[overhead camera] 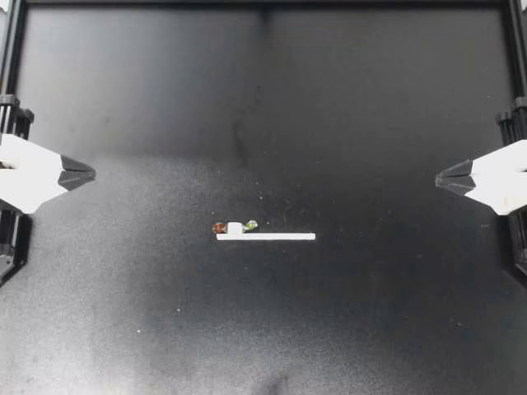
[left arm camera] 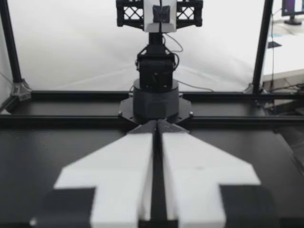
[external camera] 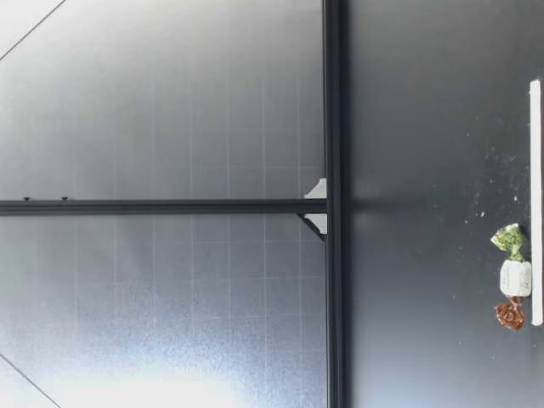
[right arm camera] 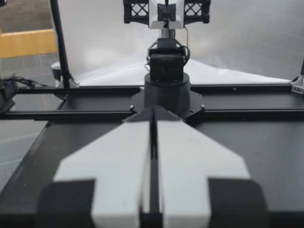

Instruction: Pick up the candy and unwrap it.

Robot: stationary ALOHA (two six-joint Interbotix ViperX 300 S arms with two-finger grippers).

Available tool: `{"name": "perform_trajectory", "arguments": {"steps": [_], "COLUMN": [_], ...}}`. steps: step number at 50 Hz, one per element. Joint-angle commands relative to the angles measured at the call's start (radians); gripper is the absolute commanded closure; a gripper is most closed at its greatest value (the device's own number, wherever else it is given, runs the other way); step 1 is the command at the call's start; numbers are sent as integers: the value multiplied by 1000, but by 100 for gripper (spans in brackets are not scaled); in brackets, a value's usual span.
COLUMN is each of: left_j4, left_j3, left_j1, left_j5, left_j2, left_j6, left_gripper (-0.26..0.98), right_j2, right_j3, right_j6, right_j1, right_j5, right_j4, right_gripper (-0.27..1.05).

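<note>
A wrapped candy (overhead camera: 234,227) lies near the middle of the black table, white in the middle with one brown and one green twisted end. It rests against the far side of a white strip (overhead camera: 266,237). The low view shows the candy (external camera: 514,278) lying flat on the table beside the strip (external camera: 535,204). My left gripper (overhead camera: 92,174) is at the table's left edge, shut and empty, far from the candy. My right gripper (overhead camera: 437,177) is at the right edge, also shut and empty. In each wrist view the fingers (left arm camera: 142,152) (right arm camera: 142,152) lie pressed together, nothing between them.
Black frame rails run along the table's edges (overhead camera: 263,4). In the left wrist view my right arm's base (left arm camera: 156,90) stands straight ahead across the table; in the right wrist view my left arm's base (right arm camera: 167,90) does likewise. Small white specks dot the surface around the candy.
</note>
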Motion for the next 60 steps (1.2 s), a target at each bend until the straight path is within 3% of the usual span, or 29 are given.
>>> {"name": "perform_trajectory", "arguments": {"steps": [1,10,19,39,48,60], "left_j4": [-2,-3,-2,-3,-3,-3], "left_j3": [-3,21,52,74,74,75], "left_j1": [15,15,15,15,15,15], "left_j5": [-18,-37,-46,-44,-44,-44], "left_j2": [15,31,74,130,127,126], "left_j6": [11,15,28,29,32,32], "left_gripper": [82,84,84,84,84,84], "right_j2": [0,48,216,676,841,1002], "right_j3": [-11,-18,-89,-380,-511,-643], "right_j6": [-2,-5,-5,-8,-8,-6], "right_j1": [2,2,-34,-83,-83,-83], "right_j5": [-8,-71,-69,195,357,472], "right_j4": [-2,-3,-3,-20,-61,-66], "right_gripper": [89,91,91,86,68,28]}}
